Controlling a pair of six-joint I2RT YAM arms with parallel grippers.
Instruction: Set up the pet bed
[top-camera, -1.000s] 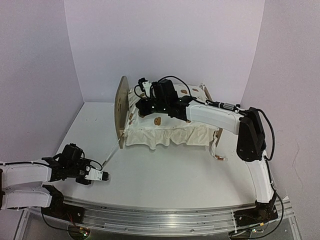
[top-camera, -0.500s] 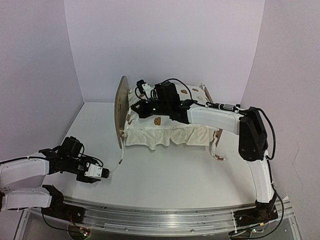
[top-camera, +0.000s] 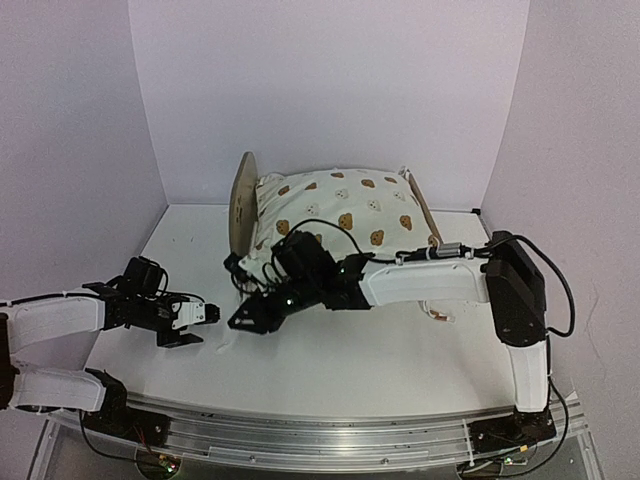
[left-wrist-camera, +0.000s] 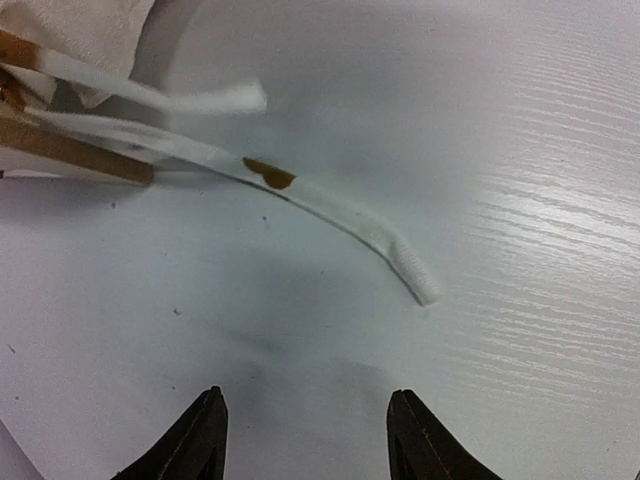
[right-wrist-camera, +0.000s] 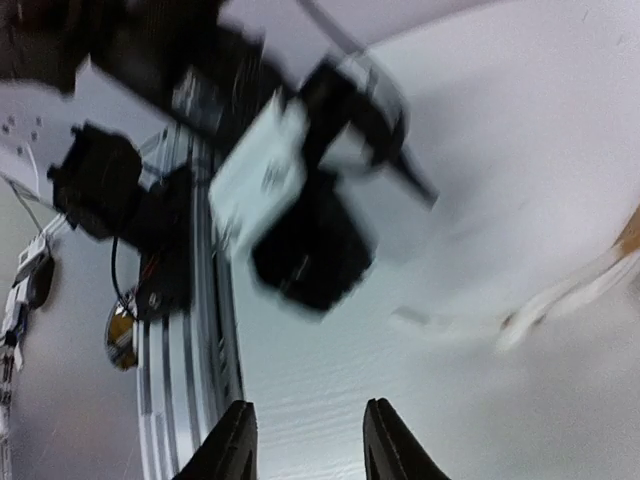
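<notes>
The pet bed (top-camera: 243, 195) stands at the back middle, its rounded wooden end board on the left and cream bear-print bedding (top-camera: 345, 205) lying on top. The right arm reaches across in front of it and hides its lower front. My right gripper (top-camera: 241, 318) (right-wrist-camera: 308, 445) hovers open over the table, left of the bed's front corner. Just to the left, my left gripper (top-camera: 203, 322) (left-wrist-camera: 305, 440) is open and empty. A white tie string (left-wrist-camera: 330, 205) runs from the bed's wooden leg (left-wrist-camera: 70, 150) and lies loose on the table ahead of the left fingers.
A metal rail (top-camera: 320, 430) (right-wrist-camera: 190, 350) runs along the near table edge. The walls enclose the table on three sides. Another tie string (top-camera: 437, 312) lies by the bed's right front corner. The right wrist view is blurred and shows the left gripper's body (right-wrist-camera: 300, 220) close by.
The right gripper has let go of the bedding and swung down to the front left, now open. The left gripper has opened and dropped the tie string onto the table.
</notes>
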